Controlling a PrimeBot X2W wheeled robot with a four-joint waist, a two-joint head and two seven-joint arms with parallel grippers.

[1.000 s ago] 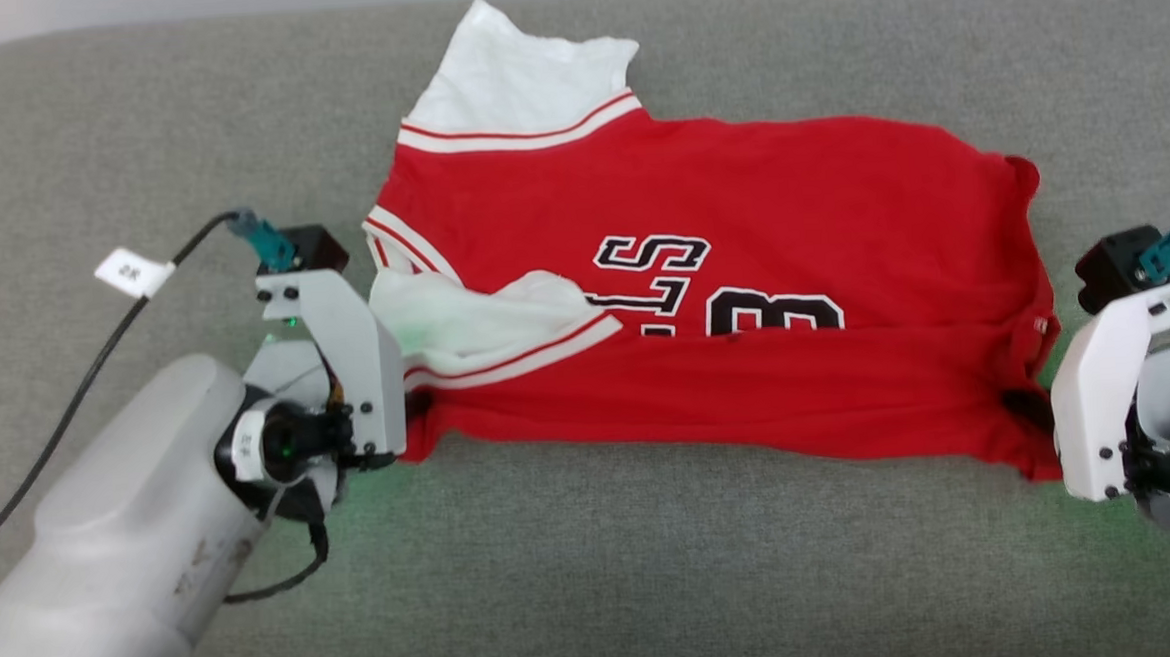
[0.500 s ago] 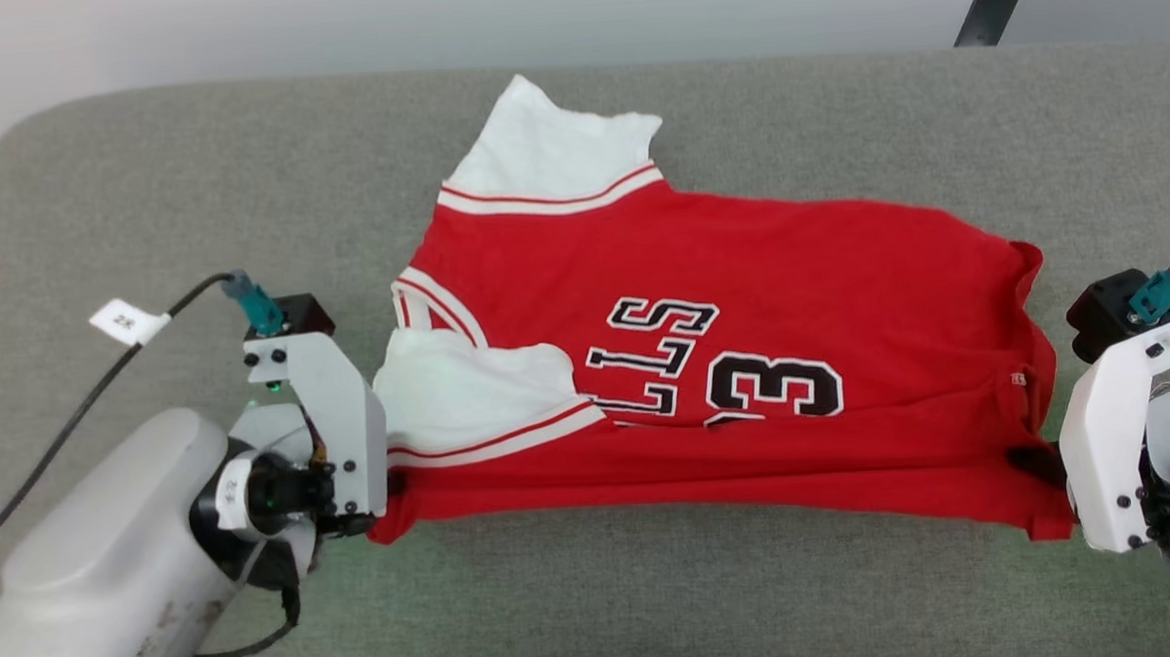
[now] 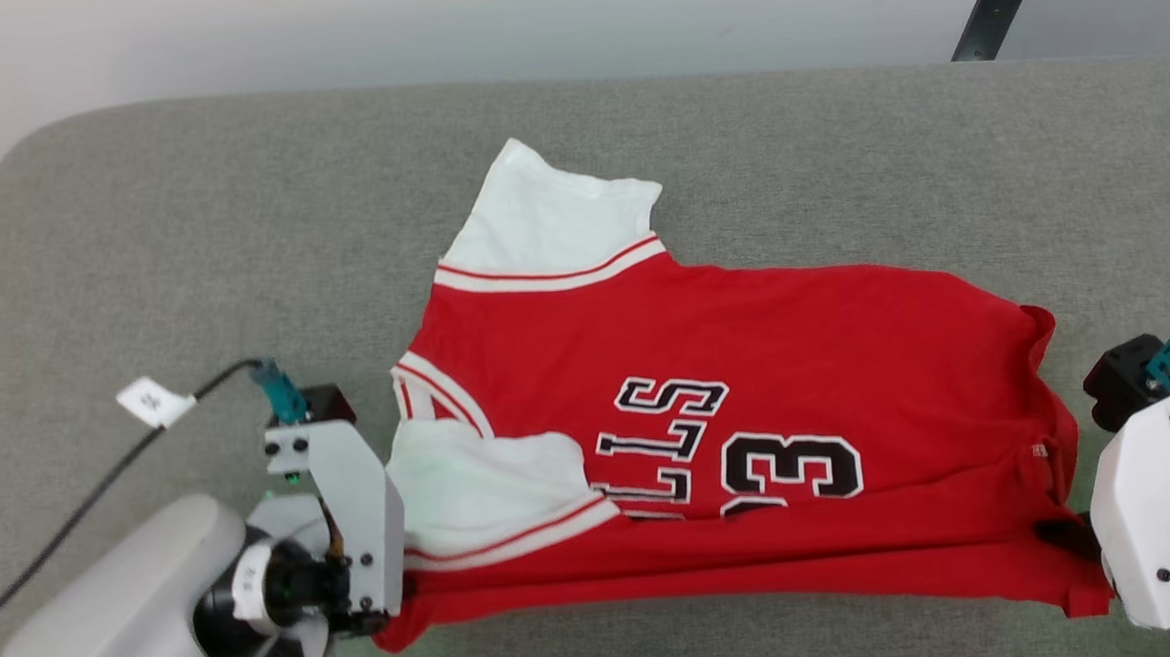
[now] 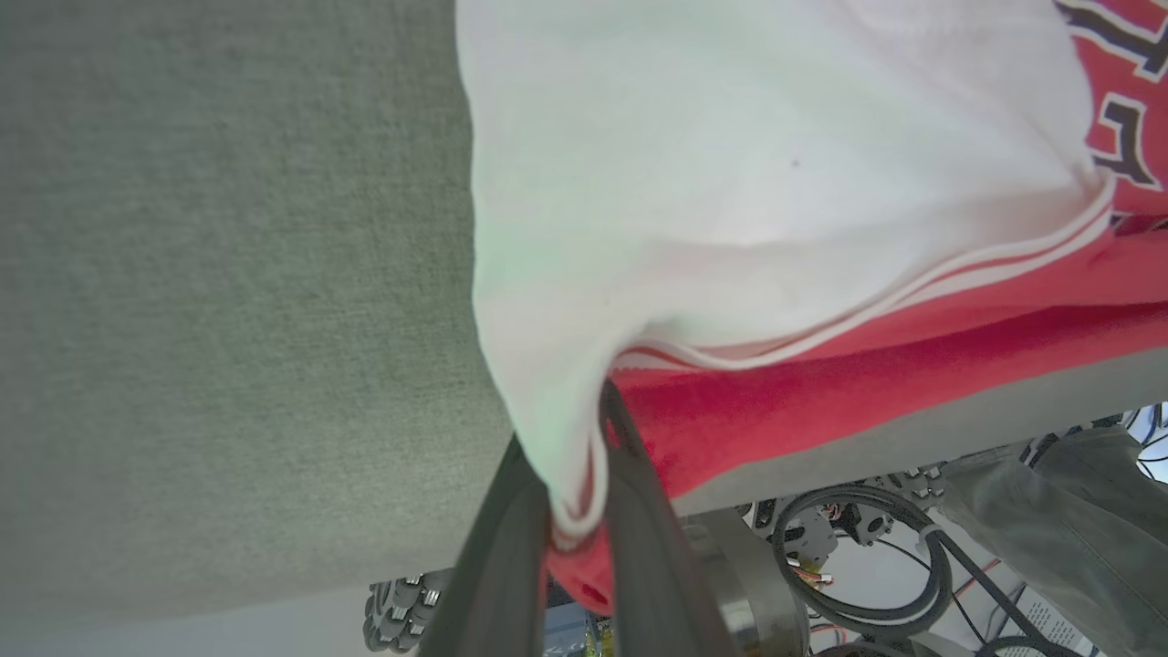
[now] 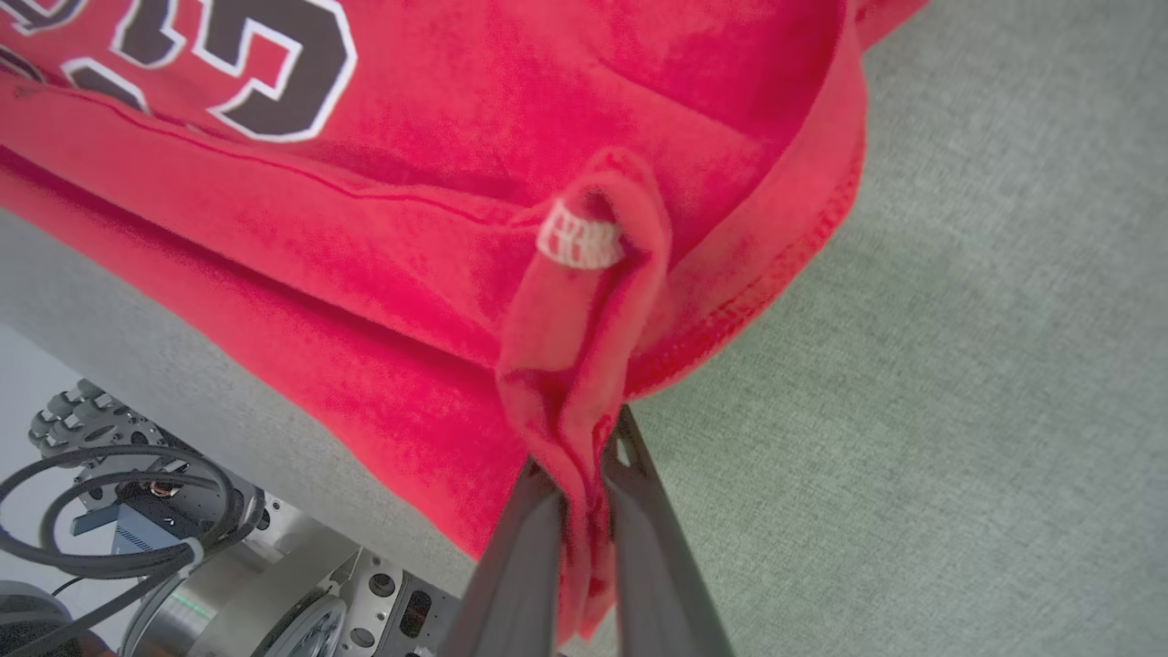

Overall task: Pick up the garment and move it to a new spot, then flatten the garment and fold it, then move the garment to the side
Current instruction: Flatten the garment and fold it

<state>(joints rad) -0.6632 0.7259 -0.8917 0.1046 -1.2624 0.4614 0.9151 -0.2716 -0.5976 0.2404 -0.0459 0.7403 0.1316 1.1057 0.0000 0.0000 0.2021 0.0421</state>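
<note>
Left tool [image 4: 566, 429] clamped on shirt [image 3: 747, 360] sleeve-side corner; right tool [image 5: 579, 447] pinching hem corner. Shirt stretched between, near edge still over worktop [image 3: 190, 239]. Risks: thin pinch slips under tension; white sleeve [image 3: 483, 484] lying over chest gets trapped in fold.

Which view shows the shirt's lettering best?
The head view: the lettering lies nearly whole on the shirt, its near edge hidden by a fold. The left wrist view catches a few strokes at its top right; the right wrist view shows parts of digits, top left.
</note>
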